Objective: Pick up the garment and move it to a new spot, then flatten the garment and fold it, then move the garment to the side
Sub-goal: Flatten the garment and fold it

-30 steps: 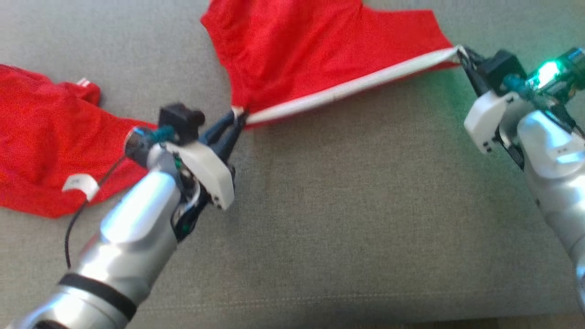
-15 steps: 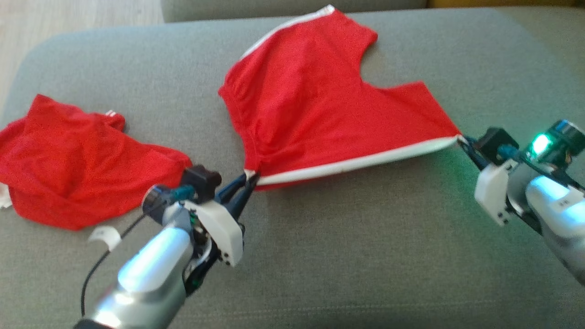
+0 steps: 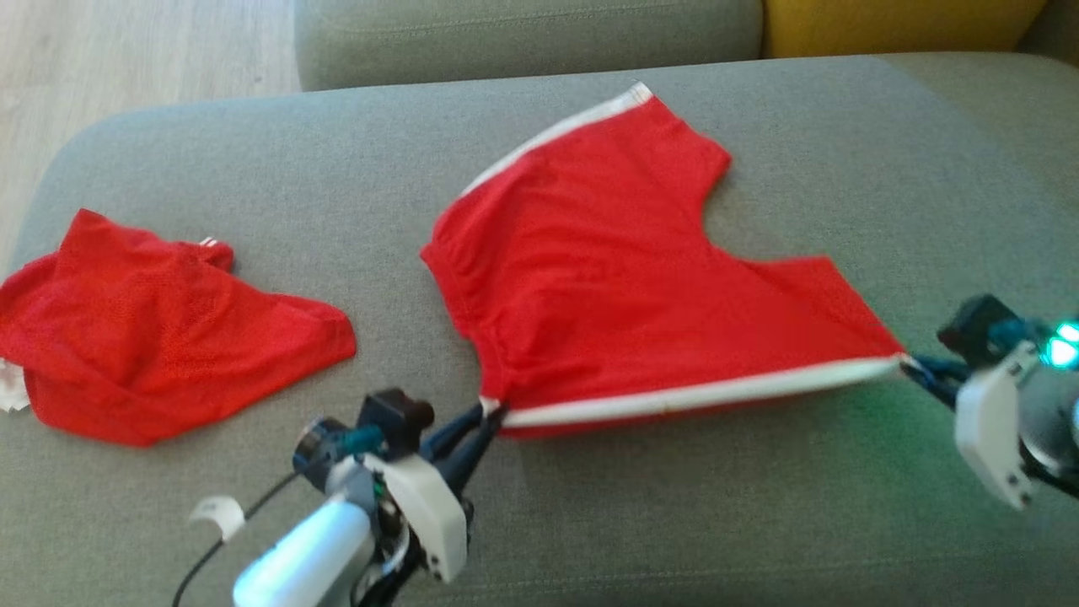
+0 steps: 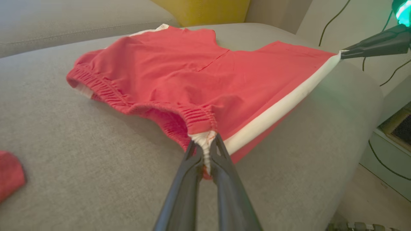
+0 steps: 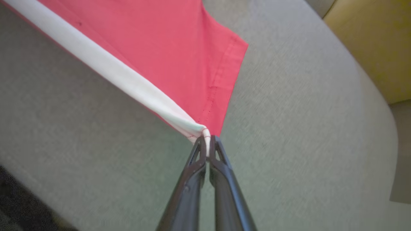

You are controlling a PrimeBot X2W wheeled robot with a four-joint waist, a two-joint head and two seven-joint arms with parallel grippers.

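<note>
The garment, red shorts (image 3: 615, 278) with a white side stripe, lies spread on the grey sofa cushion (image 3: 674, 523). Its near edge is stretched taut between both grippers. My left gripper (image 3: 491, 410) is shut on the waistband corner, seen close in the left wrist view where the fingers pinch the white end of the elastic band (image 4: 205, 144). My right gripper (image 3: 909, 364) is shut on the hem corner of the stripe; in the right wrist view its tips (image 5: 207, 141) clamp the folded white strip. The shorts (image 4: 199, 73) rest flat behind the held edge, and the right gripper's dark fingers (image 4: 375, 43) show at the far corner.
A second red garment (image 3: 160, 337) lies crumpled at the left end of the cushion. A grey backrest (image 3: 523, 34) and a yellow cushion (image 3: 893, 25) run along the far side. Wooden floor (image 3: 126, 51) lies beyond the left end. Bare cushion spreads in front.
The head camera has tilted up, so everything sits lower in the picture. Both grippers have kept their hold on the shorts, drawing the striped edge towards the near side of the cushion.
</note>
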